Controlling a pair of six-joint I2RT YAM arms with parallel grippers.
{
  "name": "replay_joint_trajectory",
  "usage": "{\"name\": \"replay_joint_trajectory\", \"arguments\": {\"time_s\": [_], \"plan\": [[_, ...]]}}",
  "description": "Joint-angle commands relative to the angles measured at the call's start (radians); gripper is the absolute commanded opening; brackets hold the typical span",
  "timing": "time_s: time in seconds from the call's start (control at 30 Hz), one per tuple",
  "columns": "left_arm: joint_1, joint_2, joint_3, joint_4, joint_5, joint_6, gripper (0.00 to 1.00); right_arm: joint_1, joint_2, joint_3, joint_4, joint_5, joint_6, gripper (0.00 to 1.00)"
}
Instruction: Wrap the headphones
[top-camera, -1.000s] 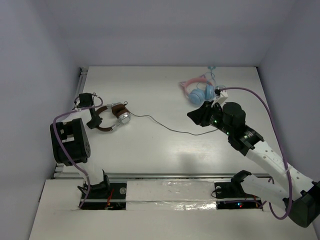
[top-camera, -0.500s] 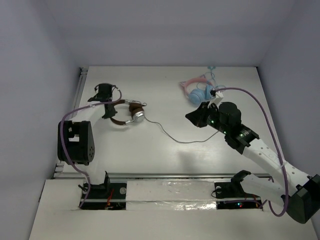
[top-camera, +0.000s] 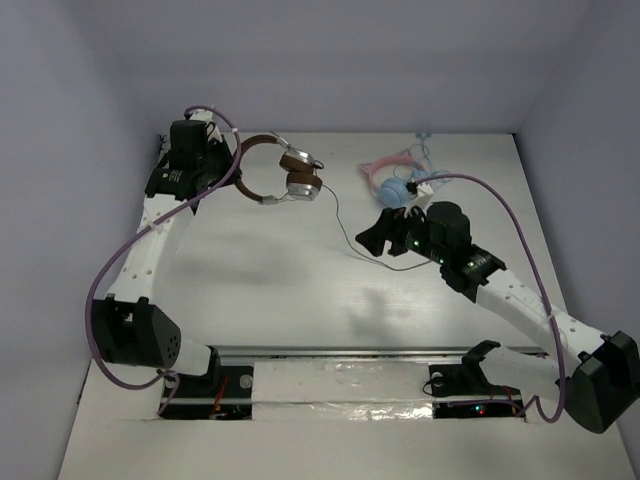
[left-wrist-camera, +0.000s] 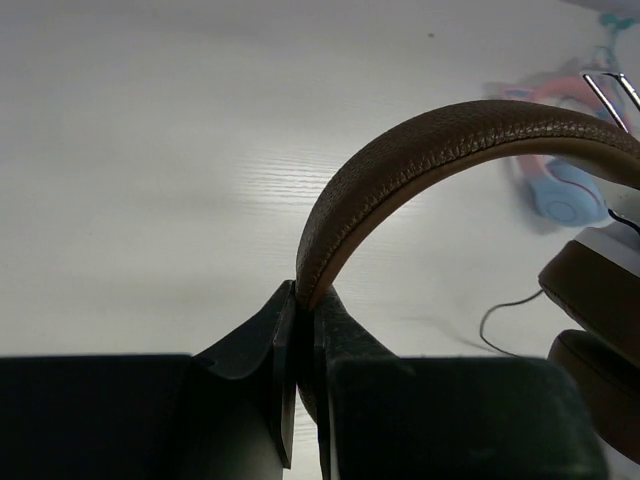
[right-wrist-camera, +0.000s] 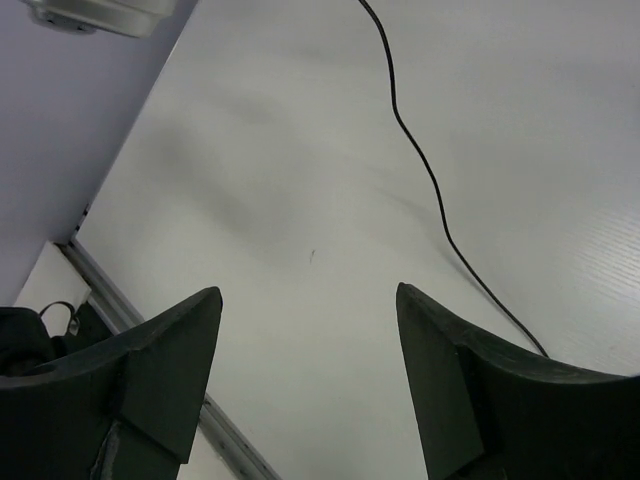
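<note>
Your left gripper (left-wrist-camera: 305, 300) is pinching the padded brown leather headband (left-wrist-camera: 420, 150) of the silver-and-brown over-ear headphones (top-camera: 298, 180), holding them lifted at the far left. Both the wrist view and the top view are showing that grip. Your right gripper (right-wrist-camera: 310, 300) is hovering, spread wide, above the thin dark cable (right-wrist-camera: 420, 165) on the matte white table (top-camera: 270, 280). A second ago the headphones were sitting nearer.

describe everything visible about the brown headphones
The headphones have a brown, leather-look padded headband, silver-and-brown round earcups close together, and a thin dark cable trailing from them onto the white table. The left end effector is shut on the headband, apparently holding them off the table near its far left. The open right end effector hovers by the cable, not touching.
</note>
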Motion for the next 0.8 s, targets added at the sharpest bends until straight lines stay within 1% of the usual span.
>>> {"name": "replay_joint_trajectory", "arguments": {"time_s": [0.0, 0.2, 0.33, 0.47, 0.53, 0.63, 0.77], "plan": [[-0.002, -0.059, 0.067, -0.012, 0.145, 0.001, 0.0, 0.007, 0.034, -0.021, 0.096, -0.052, -0.033, 0.77], [-0.002, -0.103, 0.093, 0.008, 0.225, -0.016, 0.0, 0.007, 0.111, -0.047, 0.183, -0.042, -0.024, 0.77], [-0.002, -0.12, 0.124, 0.032, 0.252, -0.043, 0.0, 0.007, 0.161, -0.077, 0.25, 0.054, -0.019, 0.76], [-0.002, -0.13, 0.179, 0.046, 0.274, -0.068, 0.0, 0.007, 0.236, -0.074, 0.28, 0.021, -0.022, 0.75], [-0.002, -0.13, 0.207, 0.054, 0.295, -0.074, 0.0, 0.007, 0.27, -0.083, 0.306, 0.065, -0.012, 0.75], [-0.002, -0.13, 0.233, 0.054, 0.314, -0.082, 0.0, 0.007, 0.296, -0.097, 0.341, 0.088, -0.012, 0.73], [-0.002, -0.123, 0.277, 0.042, 0.325, -0.085, 0.0, 0.007, 0.332, -0.101, 0.347, 0.129, -0.019, 0.71]]}}
